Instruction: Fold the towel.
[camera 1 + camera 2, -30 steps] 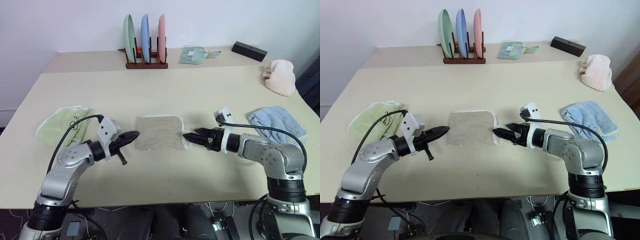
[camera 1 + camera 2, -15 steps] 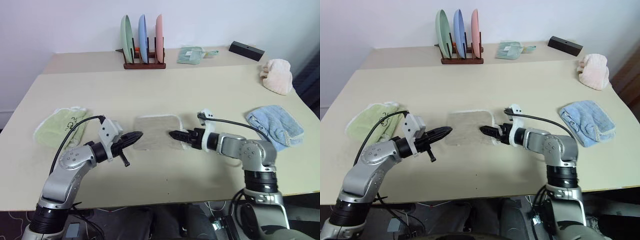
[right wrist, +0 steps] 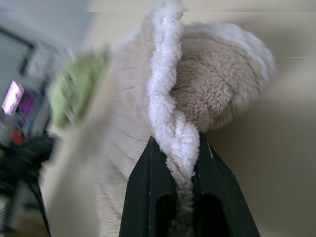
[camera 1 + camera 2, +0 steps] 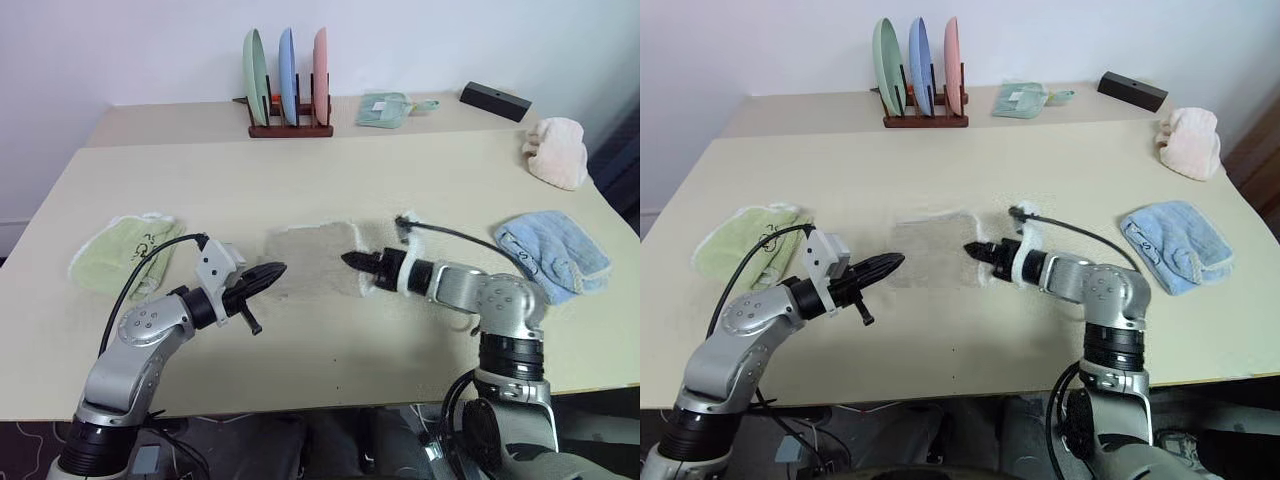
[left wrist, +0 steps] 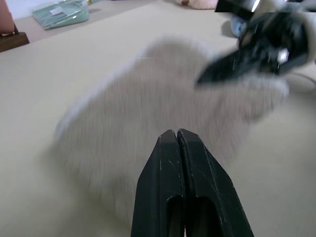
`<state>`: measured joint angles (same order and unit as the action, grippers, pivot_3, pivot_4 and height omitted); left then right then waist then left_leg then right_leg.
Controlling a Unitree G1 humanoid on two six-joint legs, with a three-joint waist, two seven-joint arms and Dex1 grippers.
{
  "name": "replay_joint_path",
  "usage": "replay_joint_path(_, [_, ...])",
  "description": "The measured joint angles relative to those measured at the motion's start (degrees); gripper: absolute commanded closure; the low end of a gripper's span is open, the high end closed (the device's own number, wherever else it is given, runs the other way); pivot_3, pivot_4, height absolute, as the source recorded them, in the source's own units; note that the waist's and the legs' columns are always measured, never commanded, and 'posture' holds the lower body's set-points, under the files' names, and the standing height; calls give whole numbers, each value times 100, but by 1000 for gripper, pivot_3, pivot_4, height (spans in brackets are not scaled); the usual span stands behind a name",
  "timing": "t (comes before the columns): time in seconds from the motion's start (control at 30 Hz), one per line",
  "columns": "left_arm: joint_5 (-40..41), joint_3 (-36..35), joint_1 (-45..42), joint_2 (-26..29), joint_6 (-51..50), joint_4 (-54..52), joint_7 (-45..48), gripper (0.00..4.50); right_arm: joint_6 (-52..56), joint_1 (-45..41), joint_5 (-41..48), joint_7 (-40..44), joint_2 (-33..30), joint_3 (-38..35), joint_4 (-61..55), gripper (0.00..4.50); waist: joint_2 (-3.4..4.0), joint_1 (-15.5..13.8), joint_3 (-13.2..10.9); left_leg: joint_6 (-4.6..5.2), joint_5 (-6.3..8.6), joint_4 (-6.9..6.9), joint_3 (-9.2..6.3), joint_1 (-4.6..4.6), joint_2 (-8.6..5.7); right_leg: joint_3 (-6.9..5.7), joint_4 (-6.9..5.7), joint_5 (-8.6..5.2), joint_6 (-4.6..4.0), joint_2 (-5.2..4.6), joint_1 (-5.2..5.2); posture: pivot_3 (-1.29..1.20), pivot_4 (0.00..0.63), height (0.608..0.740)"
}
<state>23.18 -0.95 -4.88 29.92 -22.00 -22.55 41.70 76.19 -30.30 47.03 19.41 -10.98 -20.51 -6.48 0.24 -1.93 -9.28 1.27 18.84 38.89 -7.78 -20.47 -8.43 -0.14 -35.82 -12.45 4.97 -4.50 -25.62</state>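
Right end effector (image 4: 348,260) clamps the towel's (image 4: 305,262) white edge; left end effector (image 4: 277,270) is closed, empty. Lift gently, fold leftward.

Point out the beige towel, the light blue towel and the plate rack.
beige towel (image 4: 305,258): left eye view, its flat middle.
light blue towel (image 4: 555,252): left eye view, its centre.
plate rack (image 4: 291,129): left eye view, wooden base.

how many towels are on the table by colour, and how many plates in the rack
beige towel: 1, pinched at its white edge by the right hand
light green towel: 1
light blue towel: 1
pink towel: 1
pale green folded cloth at the back: 1
plates in the rack: 3, green plate, blue plate, pink plate
total: 8
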Motion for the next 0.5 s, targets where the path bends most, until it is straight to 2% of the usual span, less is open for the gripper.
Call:
replay_joint_path(0.3, [-17, 324, -657, -236, 131, 676, 338, 4500, -124, -301, 863, -1356, -1531, -2911, -319, 4371, 3, -36, -2, 3, 1, -3, 0, -1, 0, -1, 11, 0, 1, -3, 6, 0, 150, 740])
replay_joint_path(0.5, [-144, 635, -1161, -436, 410, 1316, 602, 4500, -184, 217, 1046, -2528, -1669, -4296, -197, 4371, 6, -33, 0, 4, 0, -5, 4, 2, 5, 1, 9, 1, 1, -3, 8, 0, 150, 740])
